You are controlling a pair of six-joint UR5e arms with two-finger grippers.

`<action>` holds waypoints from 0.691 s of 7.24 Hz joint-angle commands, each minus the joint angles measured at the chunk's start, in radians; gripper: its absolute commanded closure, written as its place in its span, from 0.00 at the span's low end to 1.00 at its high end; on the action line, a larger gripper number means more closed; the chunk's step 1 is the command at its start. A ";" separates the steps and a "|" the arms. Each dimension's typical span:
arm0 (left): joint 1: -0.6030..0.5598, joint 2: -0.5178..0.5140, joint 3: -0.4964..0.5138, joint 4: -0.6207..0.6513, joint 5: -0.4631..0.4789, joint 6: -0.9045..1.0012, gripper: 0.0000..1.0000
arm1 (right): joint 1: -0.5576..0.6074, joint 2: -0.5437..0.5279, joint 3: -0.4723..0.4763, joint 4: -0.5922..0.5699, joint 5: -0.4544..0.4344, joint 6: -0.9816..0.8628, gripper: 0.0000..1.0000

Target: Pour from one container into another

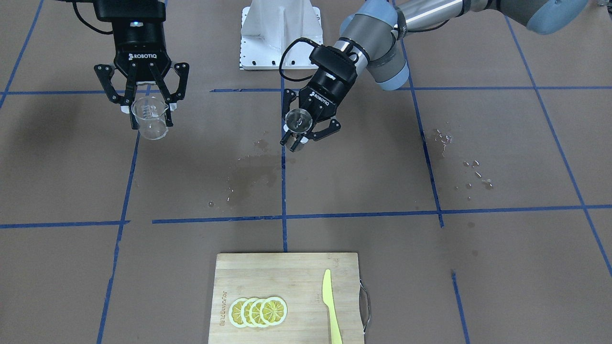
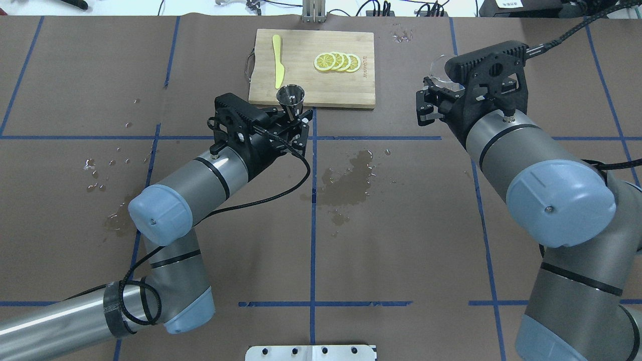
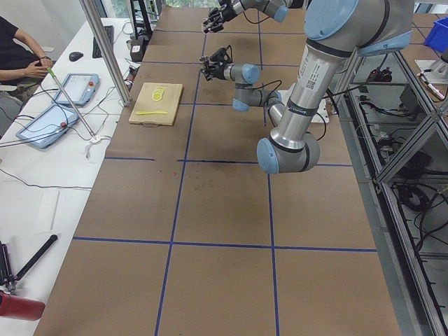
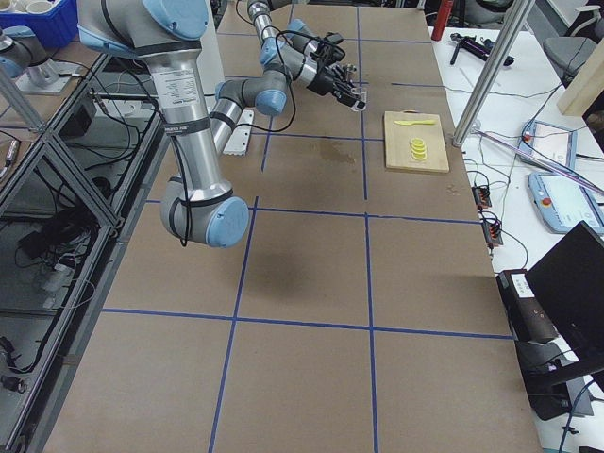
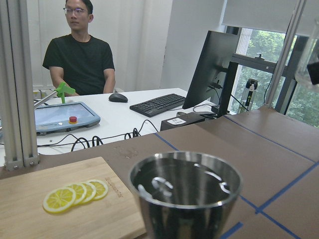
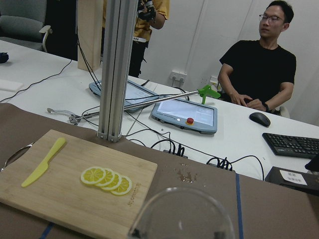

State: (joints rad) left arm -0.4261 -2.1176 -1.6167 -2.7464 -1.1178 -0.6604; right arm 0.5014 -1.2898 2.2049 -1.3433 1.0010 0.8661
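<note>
The silver metal jigger (image 1: 299, 120) stands upright with its open mouth up, and my left gripper (image 1: 306, 130) is shut on its lower part near the table's middle line. In the overhead view the jigger (image 2: 291, 98) sits just in front of the cutting board's near edge. The left wrist view shows its shiny rim (image 5: 184, 172) close up. The clear cup (image 1: 149, 119) hangs upright in my right gripper (image 1: 143, 102), which is shut on it. The two containers are far apart. In the overhead view the cup (image 2: 440, 70) is mostly hidden behind the right wrist.
A wooden cutting board (image 1: 287, 277) carries several lemon slices (image 1: 258, 311) and a yellow knife (image 1: 330, 306) at the operators' side. A dark wet patch (image 2: 351, 180) and water drops (image 1: 473, 172) mark the brown table cover. The robot's white base (image 1: 279, 33) is at the back.
</note>
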 commanded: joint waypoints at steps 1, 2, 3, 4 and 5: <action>-0.005 0.068 -0.031 0.004 0.137 -0.005 1.00 | 0.002 -0.074 0.001 -0.005 0.069 0.176 1.00; -0.006 0.086 -0.032 0.004 0.191 -0.010 1.00 | 0.002 -0.122 0.002 -0.005 0.079 0.183 1.00; -0.013 0.109 -0.037 0.005 0.222 -0.080 1.00 | 0.031 -0.185 -0.004 0.006 0.082 0.192 1.00; -0.020 0.167 -0.055 0.005 0.228 -0.105 1.00 | 0.031 -0.198 -0.001 0.009 0.083 0.192 1.00; -0.022 0.213 -0.057 0.007 0.284 -0.107 1.00 | 0.029 -0.206 -0.014 0.009 0.083 0.192 1.00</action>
State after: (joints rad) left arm -0.4439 -1.9579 -1.6663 -2.7410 -0.8816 -0.7508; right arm 0.5287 -1.4773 2.2001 -1.3366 1.0829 1.0560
